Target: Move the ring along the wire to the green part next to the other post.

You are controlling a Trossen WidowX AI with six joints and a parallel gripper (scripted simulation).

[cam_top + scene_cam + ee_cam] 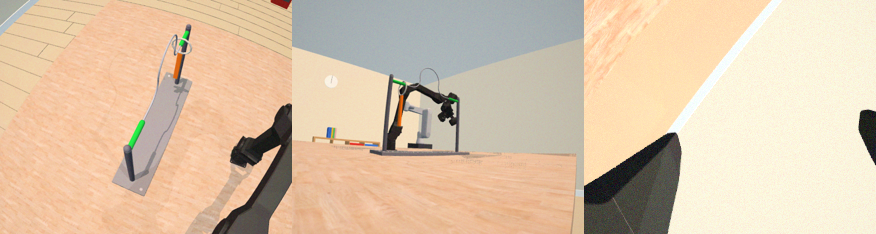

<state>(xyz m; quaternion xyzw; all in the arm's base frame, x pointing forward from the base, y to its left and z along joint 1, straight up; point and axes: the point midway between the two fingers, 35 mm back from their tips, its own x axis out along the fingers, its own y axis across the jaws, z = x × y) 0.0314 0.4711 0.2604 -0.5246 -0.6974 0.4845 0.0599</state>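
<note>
The pale ring (191,48) (406,89) hangs around the inner end of the far green part (184,38) (399,82), beside the far post (188,26) (388,112). Its orange handle (177,66) (400,110) points down. The thin grey wire (158,82) (428,68) rises in a hump, then runs to the other green part (136,133) (453,99) at the near post (129,165) (457,125). My gripper (239,160) (447,119) (773,131) is open and empty, away from the ring and handle. Its fingers stand wide apart in the wrist view.
The grey base plate (160,117) (417,153) carries both posts. In the top view, my arm (265,185) comes in from the lower right, right of the plate. A light grey robot arm (427,122) and a low shelf (342,140) stand in the background.
</note>
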